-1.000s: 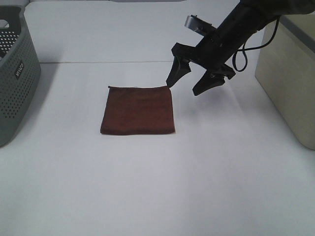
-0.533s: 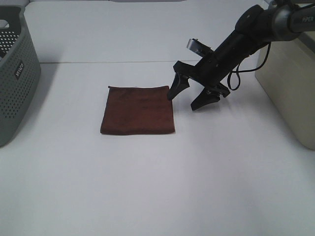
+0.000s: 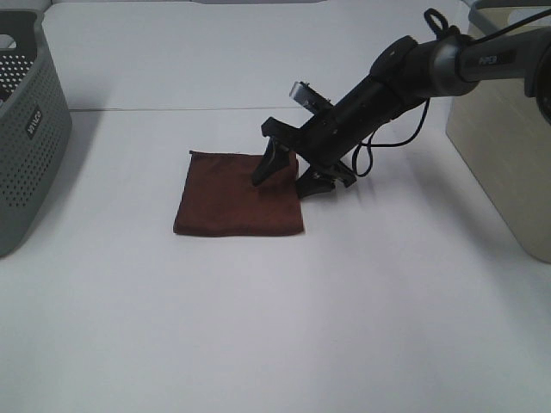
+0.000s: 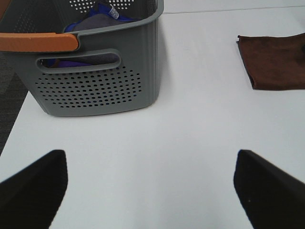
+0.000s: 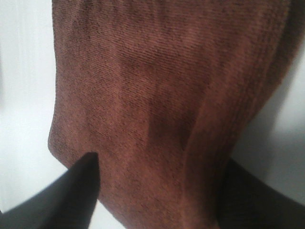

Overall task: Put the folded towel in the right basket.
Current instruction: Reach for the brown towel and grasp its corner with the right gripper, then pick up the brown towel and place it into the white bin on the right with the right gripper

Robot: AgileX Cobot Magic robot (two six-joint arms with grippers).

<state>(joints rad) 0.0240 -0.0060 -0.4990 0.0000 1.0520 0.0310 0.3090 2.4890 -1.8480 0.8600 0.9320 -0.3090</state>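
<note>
From the high camera, the grey basket [image 3: 26, 129] is cut off by the frame edge far left of the towel [image 3: 239, 194], and the right basket [image 3: 504, 138] is cut off at the opposite edge, so neither inside can be seen. The towel lies folded flat on the white table [image 3: 258, 327], well apart from both baskets. The right arm slants down from the right basket's side. The right gripper [image 3: 282, 184] is low over the towel's right edge with its fingers spread, one above the cloth and one just past the edge. Whether the tips touch is hard to make out.

In the left wrist view, the left gripper [image 4: 150, 186] shows only as two dark, blurred fingers set wide apart over bare table. The grey basket [image 4: 95, 81] holds a blue cloth [image 4: 95, 16], mostly hidden. The towel [image 4: 276, 59] is cropped.

In the right wrist view, the towel [image 5: 157, 86] fills the frame. The right gripper [image 5: 167, 200] has both fingers apart and grips nothing.
</note>
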